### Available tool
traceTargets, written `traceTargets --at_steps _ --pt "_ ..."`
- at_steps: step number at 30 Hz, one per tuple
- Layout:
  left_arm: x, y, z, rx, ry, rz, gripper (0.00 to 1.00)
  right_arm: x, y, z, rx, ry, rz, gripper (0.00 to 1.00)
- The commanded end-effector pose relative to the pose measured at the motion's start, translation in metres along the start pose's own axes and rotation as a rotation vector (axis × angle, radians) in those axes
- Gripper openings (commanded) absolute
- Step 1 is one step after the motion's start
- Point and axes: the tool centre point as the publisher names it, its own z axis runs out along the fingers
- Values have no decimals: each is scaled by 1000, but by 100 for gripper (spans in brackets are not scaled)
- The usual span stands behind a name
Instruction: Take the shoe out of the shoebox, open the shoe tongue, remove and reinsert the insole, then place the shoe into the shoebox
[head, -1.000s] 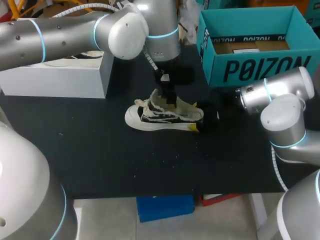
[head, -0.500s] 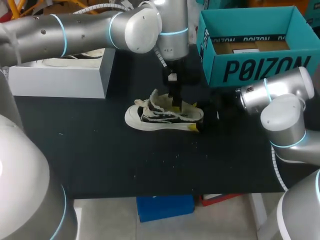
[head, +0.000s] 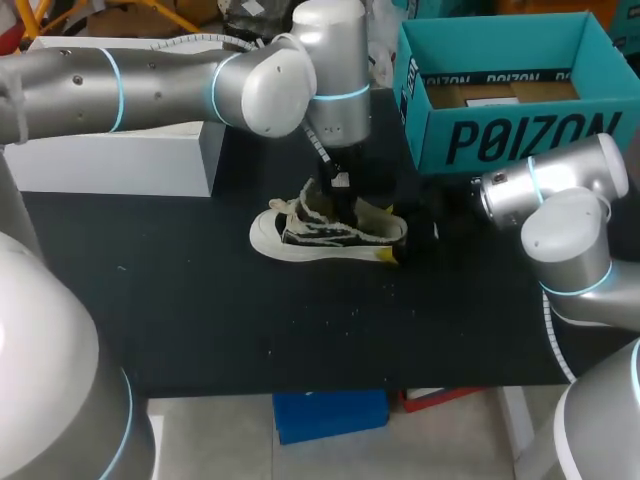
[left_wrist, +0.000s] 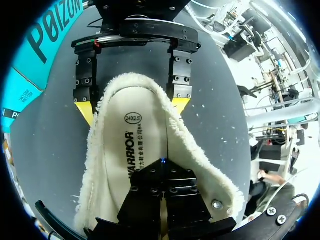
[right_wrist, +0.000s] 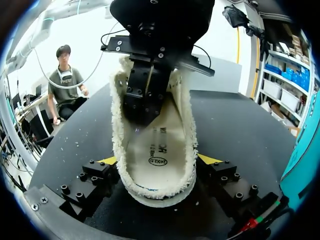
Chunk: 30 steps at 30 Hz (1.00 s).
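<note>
A white and black shoe (head: 300, 232) with a fleece lining lies on its sole mid-table, toe to the left. My left gripper (head: 343, 200) points down into its opening. In the left wrist view the gripper (left_wrist: 162, 172) is shut, its tips down on the cream insole (left_wrist: 135, 150), with nothing pinched that I can see. My right gripper (right_wrist: 157, 161) straddles the heel, one yellow fingertip (right_wrist: 107, 161) touching each side of the fleece collar. The teal shoebox (head: 520, 140) stands open at the back right.
A white box (head: 120, 155) sits at the back left, under my left arm. The black table top (head: 200, 320) stretches bare in front of the shoe to the near edge.
My left gripper shifted slightly along the shoe opening and sank lower into it. The shoe and my right arm stayed put.
</note>
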Motion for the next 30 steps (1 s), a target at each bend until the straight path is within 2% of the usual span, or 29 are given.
traceTargets --at_steps 1,9,17,19,27,30 --pt "1 4 10 36 -12 0 0 0 0 2 1 -1 2 0" --pt "-3 1 22 13 -24 -7 0 0 0 2 1 -1 2 0" --pt "-5 2 14 26 -75 -23 1 0 0 2 1 -1 2 0" --pt "-5 4 13 28 -93 -32 25 0 0 2 1 -1 2 0" --pt "-9 11 11 24 -139 -65 40 0 0 2 1 -1 2 0" --pt "-12 14 13 -5 -173 -104 38 0 0 2 1 -1 2 0"
